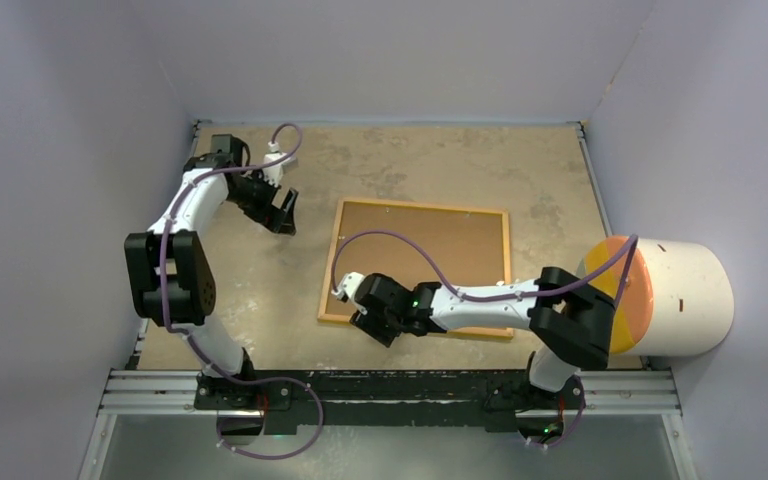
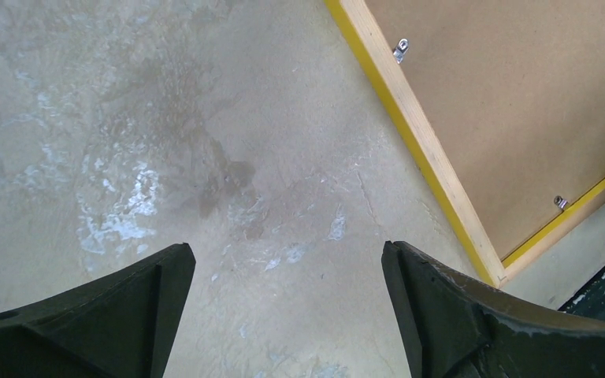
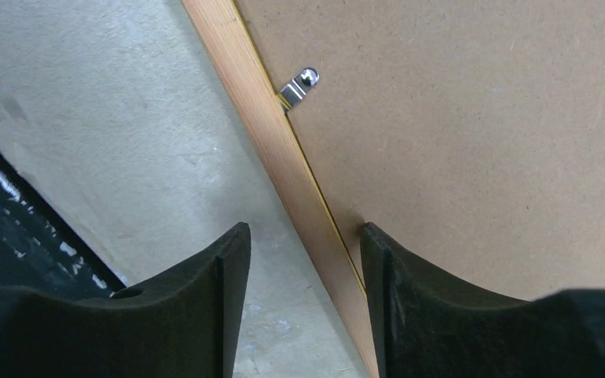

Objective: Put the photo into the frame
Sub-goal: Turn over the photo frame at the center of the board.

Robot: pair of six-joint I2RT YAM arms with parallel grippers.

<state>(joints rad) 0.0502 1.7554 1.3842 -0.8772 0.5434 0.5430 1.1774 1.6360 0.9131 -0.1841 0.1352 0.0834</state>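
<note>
The frame (image 1: pixel 420 207) lies face down in the middle of the table, with the brown backing board (image 1: pixel 440 245) set in it. Its pale wood back edge and yellow side (image 2: pixel 417 134) show in the left wrist view. The photo is out of view. My left gripper (image 1: pixel 285 215) hangs open over bare table left of the frame, with nothing between its fingers (image 2: pixel 283 248). My right gripper (image 1: pixel 372 330) is open at the frame's near left corner, astride the wood edge (image 3: pixel 260 126). One finger (image 3: pixel 410 299) rests over the backing board (image 3: pixel 457 142), the other over the table.
Small metal clips (image 3: pixel 299 85) (image 2: pixel 399 50) hold the board inside the frame. A white cylinder with an orange face (image 1: pixel 680 295) stands at the right edge. A black rail (image 1: pixel 390 390) runs along the near edge, and grey walls close in three sides.
</note>
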